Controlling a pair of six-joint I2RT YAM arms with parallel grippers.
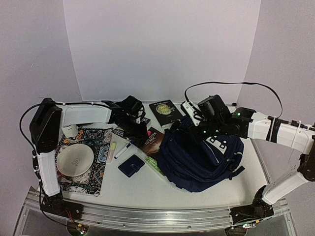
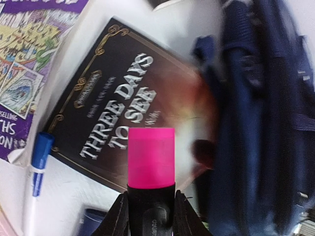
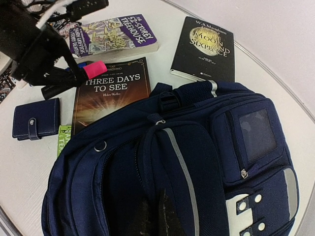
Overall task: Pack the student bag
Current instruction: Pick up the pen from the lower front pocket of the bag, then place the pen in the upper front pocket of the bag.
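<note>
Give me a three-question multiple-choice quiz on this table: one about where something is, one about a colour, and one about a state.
1. Where does the wallet lie?
A) on the table between the patterned mat and the student bag
B) on top of the student bag
C) inside the student bag

2. What colour is the cap of the highlighter?
A) yellow
B) pink
C) green

3. The left gripper is:
A) open and empty
B) out of view
C) shut on the highlighter

Answers:
1 A, the top view shows it flat on the table there.
2 B, the left wrist view shows a pink cap.
3 C, it clamps the black barrel on both sides.
</note>
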